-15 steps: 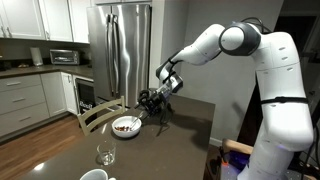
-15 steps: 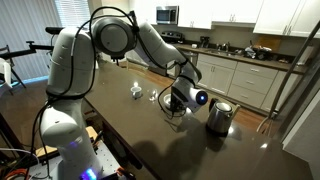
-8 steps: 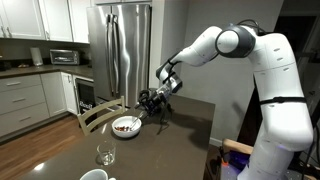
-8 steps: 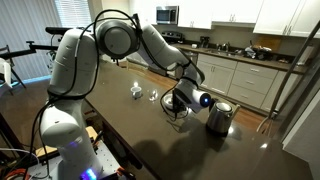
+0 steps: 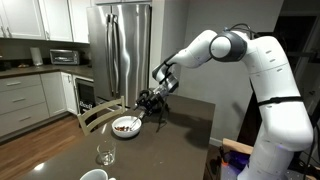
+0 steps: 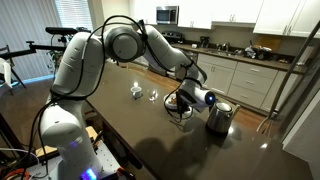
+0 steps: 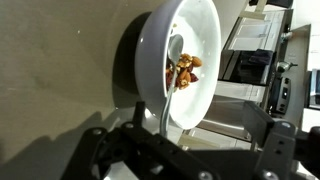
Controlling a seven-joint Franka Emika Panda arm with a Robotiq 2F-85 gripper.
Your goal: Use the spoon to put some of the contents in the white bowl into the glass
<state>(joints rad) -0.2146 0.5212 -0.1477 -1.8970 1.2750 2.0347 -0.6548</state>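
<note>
The white bowl (image 7: 206, 32) fills the wrist view, with a little heap of brownish contents (image 7: 183, 70) inside. The silvery spoon (image 7: 172, 62) lies in the bowl with its scoop among the bits. Its thin handle runs over the rim toward my gripper (image 7: 188, 128). The gripper is open, its dark fingers (image 7: 98, 148) standing wide on either side of the handle end and not touching it. In both exterior views the gripper (image 5: 150, 100) (image 6: 183, 100) hangs just beside and above the bowl (image 5: 126, 127). The clear glass (image 5: 104, 154) (image 6: 153, 96) stands apart on the table.
A steel kettle (image 6: 220, 117) with a tan handle stands close beyond the bowl. A white cup (image 6: 136, 91) sits near the glass. The dark table (image 5: 60, 150) has a chair (image 5: 95, 115) at its far edge, and a steel fridge (image 5: 120, 50) stands behind.
The gripper has edged slightly closer to the bowl and the spoon handle. Its jaws stay open, and the bowl, spoon and glass have not moved.
</note>
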